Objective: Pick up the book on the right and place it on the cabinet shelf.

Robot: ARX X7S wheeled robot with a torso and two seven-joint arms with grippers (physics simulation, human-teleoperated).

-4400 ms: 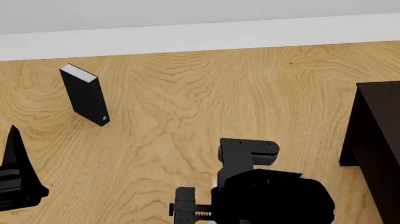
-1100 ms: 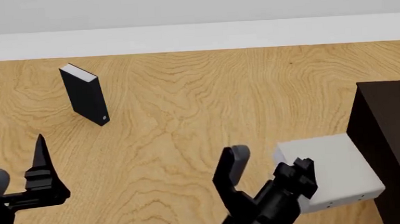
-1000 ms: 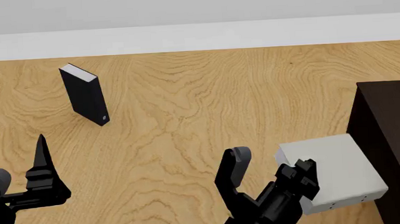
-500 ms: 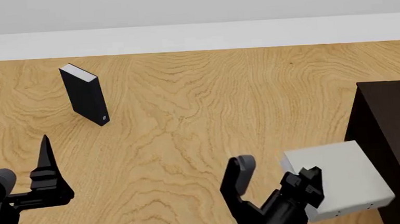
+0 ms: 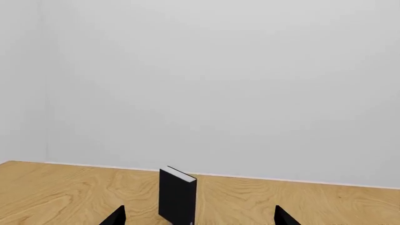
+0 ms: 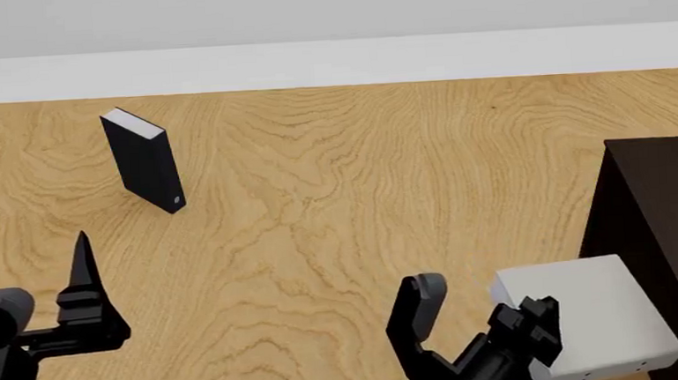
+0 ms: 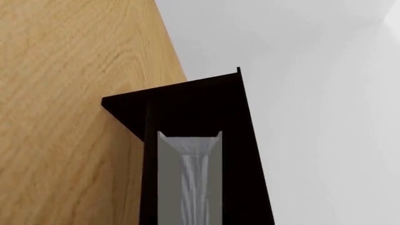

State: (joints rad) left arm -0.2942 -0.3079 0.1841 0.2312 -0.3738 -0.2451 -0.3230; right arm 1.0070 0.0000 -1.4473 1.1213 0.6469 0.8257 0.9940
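The slim light-grey book (image 6: 594, 320) is held tilted in my right gripper (image 6: 534, 324), which is shut on it low in the head view. The book's right edge overlaps the front of the very dark cabinet (image 6: 666, 232) at the right edge. In the right wrist view the book's white page edges (image 7: 189, 178) point straight at the cabinet (image 7: 200, 105). My left gripper (image 6: 25, 262) is open and empty at the lower left, its jaws wide apart in the left wrist view (image 5: 198, 218).
A black book (image 6: 143, 162) stands upright at the far left of the wooden surface (image 6: 338, 172); it also shows ahead of the left gripper in the left wrist view (image 5: 177, 194). A white wall runs along the back.
My right gripper has carried the light-grey book to the right and lower in view, up against the cabinet's front. The left gripper has drifted slightly down and right.
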